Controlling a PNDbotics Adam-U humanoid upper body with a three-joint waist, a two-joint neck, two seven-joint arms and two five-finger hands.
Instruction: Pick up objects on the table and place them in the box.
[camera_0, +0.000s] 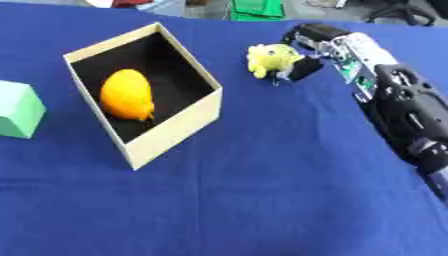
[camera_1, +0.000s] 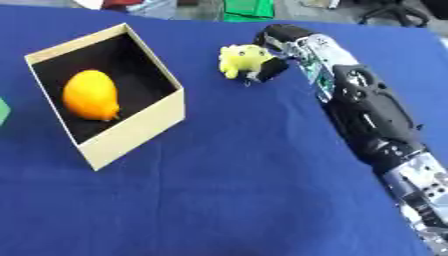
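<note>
Fuzzy yellow plush toy (camera_0: 273, 59) in right hand (camera_0: 308, 40)

A blue cloth (camera_0: 262, 200) covers the whole table, lying mostly smooth with a faint crease running across its near part. Beyond its far edge a folded green thing (camera_0: 256, 9) sits at the top of the view, with a scrap of red (camera_0: 131, 3) further left beside something pale. At the far right corner dark legs of some furniture (camera_1: 398, 12) stand on a grey floor.
</note>
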